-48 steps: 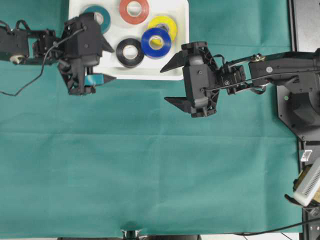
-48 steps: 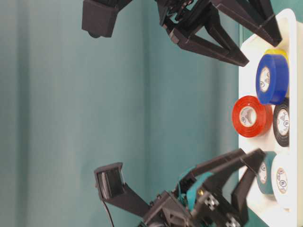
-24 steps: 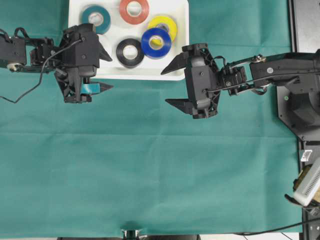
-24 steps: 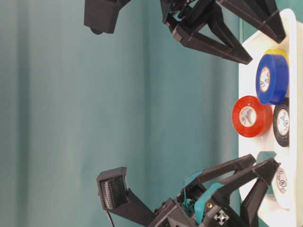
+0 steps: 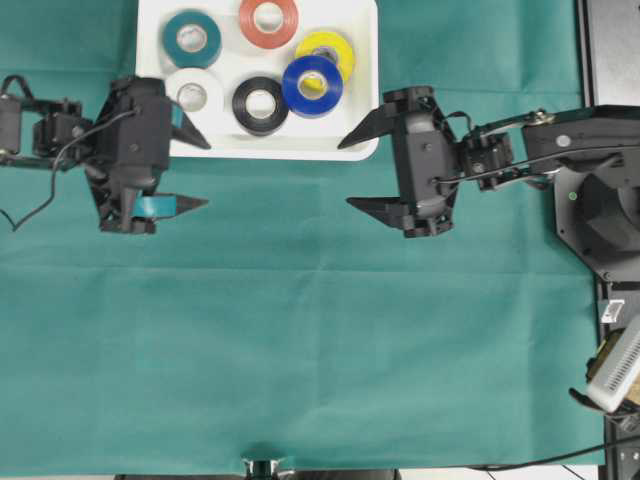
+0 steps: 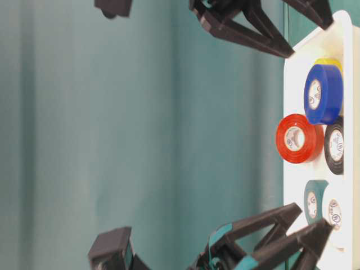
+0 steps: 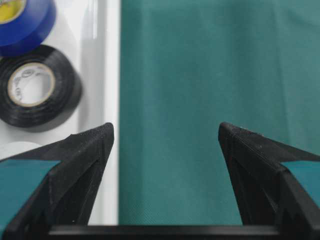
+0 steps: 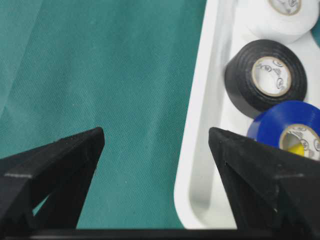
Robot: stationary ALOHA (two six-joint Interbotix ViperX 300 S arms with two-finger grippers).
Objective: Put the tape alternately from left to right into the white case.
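Green cloth (image 5: pixel 300 330): covers the table, bare at 6 o'clock.

Left gripper (image 5: pixel 190 170): at 9 o'clock, jaws spread wide, nothing between them, just beside the case's near-left corner.

Right gripper (image 5: pixel 365 170): at 3 o'clock, jaws likewise apart and empty, one fingertip by the case's near-right corner.

White case (image 5: pixel 358 148): at 12 o'clock, holding all six rolls.
- white tape (image 5: pixel 193 93) and black tape (image 5: pixel 261 104), near row.
- blue tape (image 5: pixel 312 85), propped on yellow tape (image 5: pixel 330 47).
- teal tape (image 5: pixel 192 38) and red-orange tape (image 5: pixel 268 20), far row.
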